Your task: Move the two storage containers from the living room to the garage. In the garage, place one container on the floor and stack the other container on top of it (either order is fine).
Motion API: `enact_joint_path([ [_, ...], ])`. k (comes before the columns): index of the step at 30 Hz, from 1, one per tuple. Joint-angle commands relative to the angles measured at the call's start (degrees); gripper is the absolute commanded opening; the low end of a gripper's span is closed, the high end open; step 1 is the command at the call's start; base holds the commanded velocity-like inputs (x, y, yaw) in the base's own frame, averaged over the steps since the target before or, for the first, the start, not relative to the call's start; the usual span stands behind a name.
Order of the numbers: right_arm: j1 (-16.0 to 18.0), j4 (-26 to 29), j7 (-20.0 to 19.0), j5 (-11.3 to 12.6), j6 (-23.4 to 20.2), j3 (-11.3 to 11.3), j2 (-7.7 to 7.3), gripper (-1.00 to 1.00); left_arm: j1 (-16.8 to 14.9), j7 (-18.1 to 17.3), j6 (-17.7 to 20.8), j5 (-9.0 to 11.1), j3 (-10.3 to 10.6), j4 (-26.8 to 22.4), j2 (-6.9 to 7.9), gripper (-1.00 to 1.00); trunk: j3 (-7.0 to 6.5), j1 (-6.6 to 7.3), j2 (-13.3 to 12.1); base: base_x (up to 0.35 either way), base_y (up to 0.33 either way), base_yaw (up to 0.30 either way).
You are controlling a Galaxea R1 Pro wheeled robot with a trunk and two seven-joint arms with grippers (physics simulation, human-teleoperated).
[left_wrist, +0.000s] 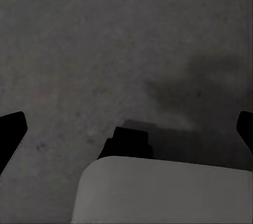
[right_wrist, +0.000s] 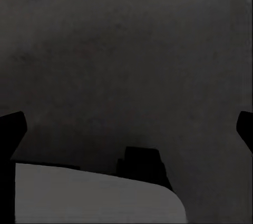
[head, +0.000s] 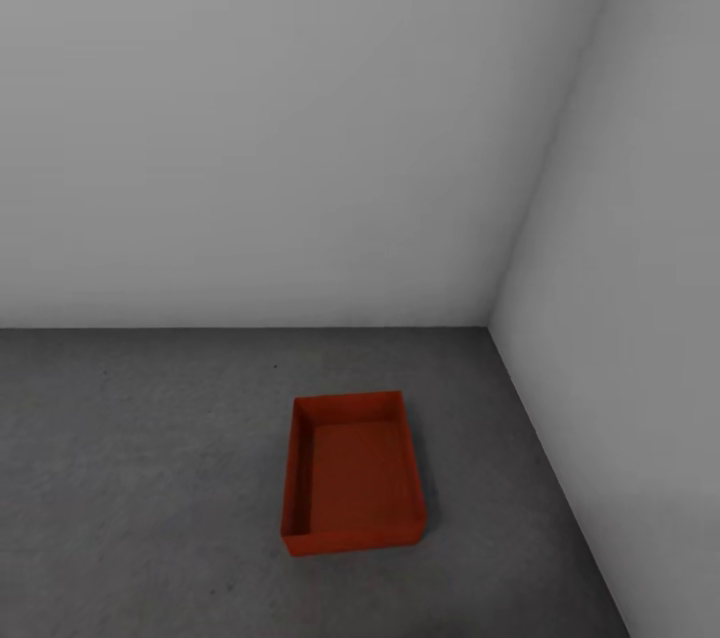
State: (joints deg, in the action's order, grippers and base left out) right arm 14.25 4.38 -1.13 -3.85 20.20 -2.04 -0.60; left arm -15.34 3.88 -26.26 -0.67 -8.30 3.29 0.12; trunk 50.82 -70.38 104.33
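Sitting alone on the dark grey mottled concrete floor (head: 150, 478) near the corner of two plain pale grey walls (head: 250, 118), the red-orange rectangular open-topped storage container (head: 352, 474) looks light but thin-walled and stiff, so I would grip its two long side walls, one pincer each, squeezing evenly. The head view gives the bin and the room corner. The wrist views instead give bare concrete with the left pincer (left_wrist: 126, 129) and right pincer (right_wrist: 126, 129) both spread wide, holding nothing.
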Motion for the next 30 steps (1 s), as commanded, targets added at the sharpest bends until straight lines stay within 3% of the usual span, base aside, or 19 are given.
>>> enact_joint_path([
  [1, 0.0, -0.8, 0.5, -0.3, 1.6, -0.2, -0.07, 1.00, 0.0, 0.1, -1.1, -0.1, -0.2, 0.5, 0.04, 1.00, -0.15, 0.23, -0.4, 0.000, 0.000, 0.000],
  [5, 0.0, -3.4, 2.2, -0.1, 6.5, -0.2, -0.79, 1.00, 1.2, 0.0, -3.7, -0.2, -0.2, 1.1, 0.48, 1.00, -0.87, 1.11, -2.0, 0.000, 0.000, 0.000],
  [20, 0.0, -5.0, 2.2, 0.0, 7.6, -0.2, -0.98, 1.00, 1.9, 0.0, -4.5, -0.1, -0.2, 1.3, 0.63, 1.00, -3.99, 4.41, -8.0, 0.000, 0.000, 0.000],
  [30, 0.0, -5.2, 2.1, 0.0, 7.6, -0.2, -0.98, 1.00, 1.9, 0.0, -4.4, -0.1, -0.2, 1.3, 0.32, 1.00, -4.91, 4.41, -8.0, 0.000, 0.000, 0.000],
])
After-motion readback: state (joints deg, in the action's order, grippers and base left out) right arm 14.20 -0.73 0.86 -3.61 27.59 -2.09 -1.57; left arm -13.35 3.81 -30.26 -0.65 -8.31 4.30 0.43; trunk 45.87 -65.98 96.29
